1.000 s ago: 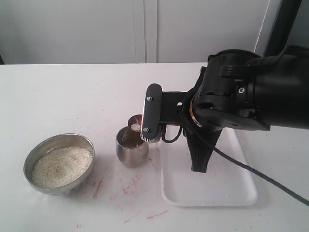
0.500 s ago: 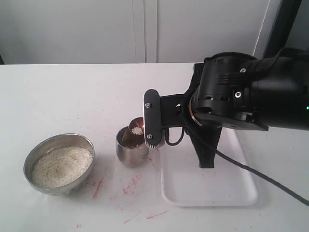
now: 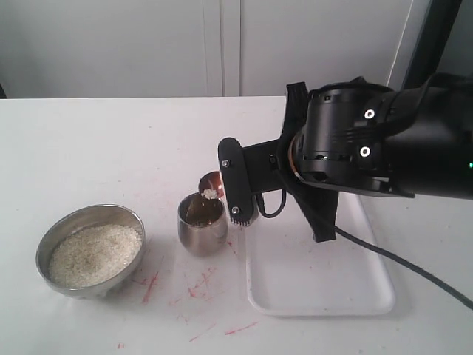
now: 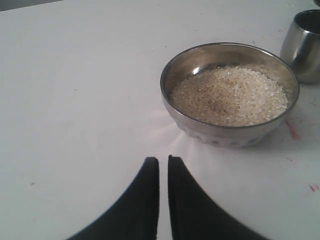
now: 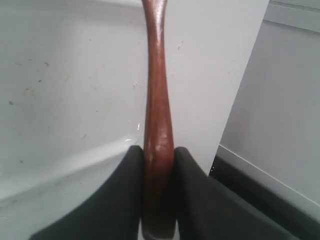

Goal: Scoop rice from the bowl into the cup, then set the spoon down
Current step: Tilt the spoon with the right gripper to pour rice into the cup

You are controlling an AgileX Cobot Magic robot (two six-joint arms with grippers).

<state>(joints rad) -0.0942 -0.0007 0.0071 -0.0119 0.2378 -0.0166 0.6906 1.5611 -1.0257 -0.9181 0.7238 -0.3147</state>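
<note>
The steel bowl (image 3: pixel 90 248) (image 4: pixel 230 95) holds white rice (image 3: pixel 94 254) (image 4: pixel 230 95) at the table's left. Right of it stands the steel cup (image 3: pixel 202 225) (image 4: pixel 303 45). My right gripper (image 3: pixel 238 188) (image 5: pixel 159 150) is shut on the dark wooden spoon (image 5: pixel 158 105), whose head (image 3: pixel 210 184) tips over the cup's far rim with a few grains (image 3: pixel 210 194) at its lip. My left gripper (image 4: pixel 163 160) hovers over bare table short of the bowl, fingers nearly together with nothing between them; it does not show in the exterior view.
A white rectangular tray (image 3: pixel 325 285) lies right of the cup, under my right arm. Red marks (image 3: pixel 198 288) streak the table in front of the cup. A white wall (image 3: pixel 222 44) rises behind the table's far edge.
My right wrist has rolled, tipping the spoon head over the cup. The rice pile on the spoon has shrunk. The bowl and cup have not moved.
</note>
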